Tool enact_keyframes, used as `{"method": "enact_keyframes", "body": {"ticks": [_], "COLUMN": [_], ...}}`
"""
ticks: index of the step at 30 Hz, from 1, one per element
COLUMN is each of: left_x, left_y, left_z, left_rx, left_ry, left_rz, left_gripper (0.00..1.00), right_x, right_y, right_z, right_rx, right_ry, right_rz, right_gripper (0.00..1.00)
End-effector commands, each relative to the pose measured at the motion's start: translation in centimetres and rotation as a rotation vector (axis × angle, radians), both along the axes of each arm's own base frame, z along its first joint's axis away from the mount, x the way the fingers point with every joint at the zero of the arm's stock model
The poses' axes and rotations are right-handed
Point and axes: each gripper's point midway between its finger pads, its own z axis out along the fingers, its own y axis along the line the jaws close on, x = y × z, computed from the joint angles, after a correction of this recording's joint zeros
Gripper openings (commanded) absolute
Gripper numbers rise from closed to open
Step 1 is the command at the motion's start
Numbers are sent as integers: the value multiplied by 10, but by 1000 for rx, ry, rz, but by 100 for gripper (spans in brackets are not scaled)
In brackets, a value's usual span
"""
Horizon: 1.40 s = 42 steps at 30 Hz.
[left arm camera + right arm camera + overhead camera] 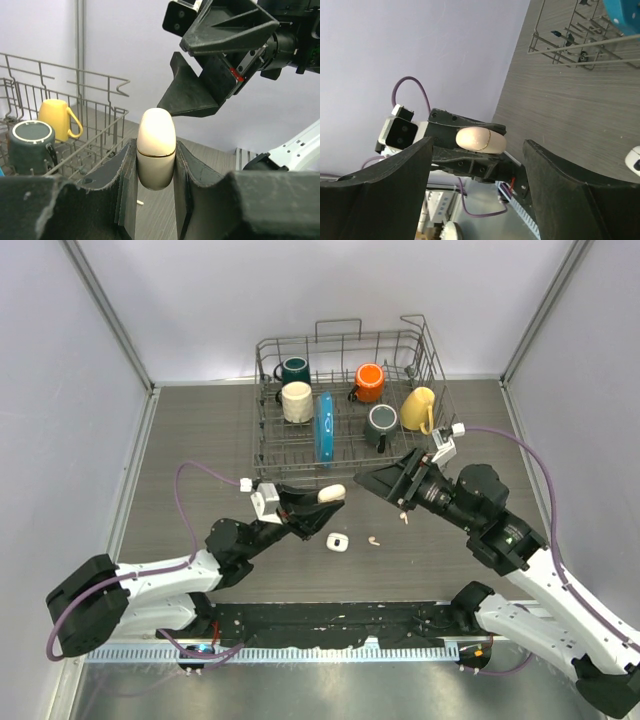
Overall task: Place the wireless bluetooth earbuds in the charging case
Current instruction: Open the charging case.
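Note:
My left gripper (334, 498) is shut on a closed cream charging case (331, 494) with a thin gold seam and holds it above the table. In the left wrist view the case (156, 135) stands upright between the pads (126, 175). My right gripper (386, 473) is open and empty, and it faces the case from the right, a short way off. In the right wrist view the case (480, 140) shows between my spread fingers (555, 175). A small white object lies on the table below the case, and so do two small white earbuds: one (374, 540) beside it, one (404, 518) under the right gripper.
A wire dish rack (345, 400) stands at the back. It holds a teal mug (294, 370), a cream mug (296, 401), an orange mug (369, 382), a yellow mug (418, 408), a dark mug (380, 424) and a blue plate (324, 428).

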Motion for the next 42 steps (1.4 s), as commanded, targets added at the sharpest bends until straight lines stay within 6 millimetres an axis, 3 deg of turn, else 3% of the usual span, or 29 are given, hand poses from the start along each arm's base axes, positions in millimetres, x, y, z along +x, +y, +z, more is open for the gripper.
{"method": "enact_keyframes", "body": {"ticks": [1, 8, 13, 25, 42], "left_x": [-8, -17, -21, -19, -26], "left_y": [11, 3, -4, -11, -16], "left_z": [36, 40, 40, 40, 46], "left_rx": [-120, -120, -114, -103, -105], "left_ry": [-82, -106, -109, -109, -125], "left_rz": [-23, -110, -157, -181, -233], "left_gripper": [0, 0, 0, 0, 0], "right_x": [-5, -10, -20, -23, -15], "right_y": [-1, 3, 12, 17, 14], "right_z": [2, -8, -3, -15, -22], "right_rx": [-158, -271, -230, -250, -279], "right_ry": [-128, -161, -185, -158, -138], "right_rz": [66, 150, 220, 268, 226], "right_gripper": [78, 72, 72, 67, 61]}}
